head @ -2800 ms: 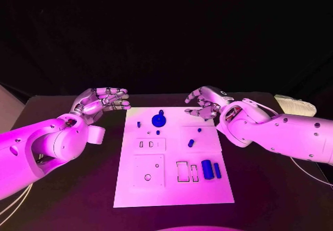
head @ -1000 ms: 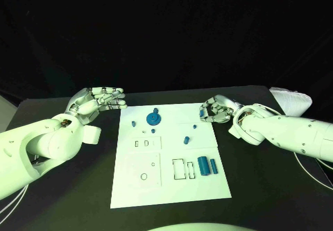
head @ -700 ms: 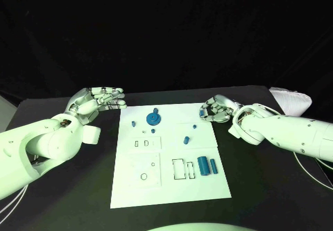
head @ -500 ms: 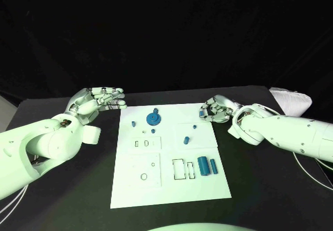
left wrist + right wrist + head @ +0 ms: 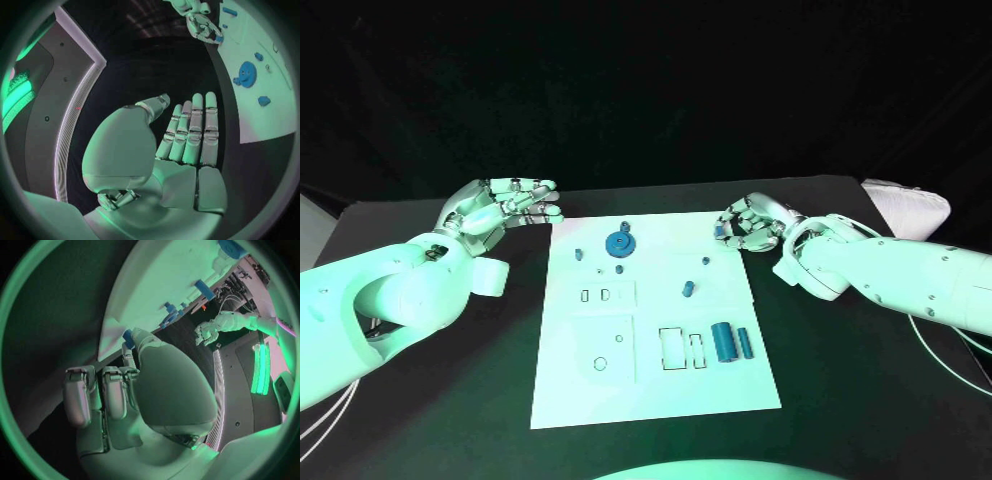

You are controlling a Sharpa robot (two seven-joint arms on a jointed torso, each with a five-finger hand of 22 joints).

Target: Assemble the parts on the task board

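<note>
The white task board [image 5: 653,390] lies mid-table. On it are a round blue part [image 5: 616,244], small blue pieces [image 5: 687,289] and two blue cylinders [image 5: 724,342] beside rectangular slots. My left hand [image 5: 509,205] hovers off the board's far left corner; in the left wrist view its fingers [image 5: 194,125] are stretched out and hold nothing. My right hand [image 5: 750,225] is curled at the board's far right corner. A small blue piece [image 5: 128,336] shows at its fingertips, apparently pinched; the same blue piece [image 5: 219,38] shows by that hand in the left wrist view.
A white bundle [image 5: 909,207] lies at the table's far right edge. Bare black table [image 5: 430,400] surrounds the board on both sides and in front.
Since the earliest frame my right hand has curled its fingers in and sunk toward the board's far right corner. Over the last second my left hand has stayed still, while my right hand has moved a little and closed on a small blue piece.
</note>
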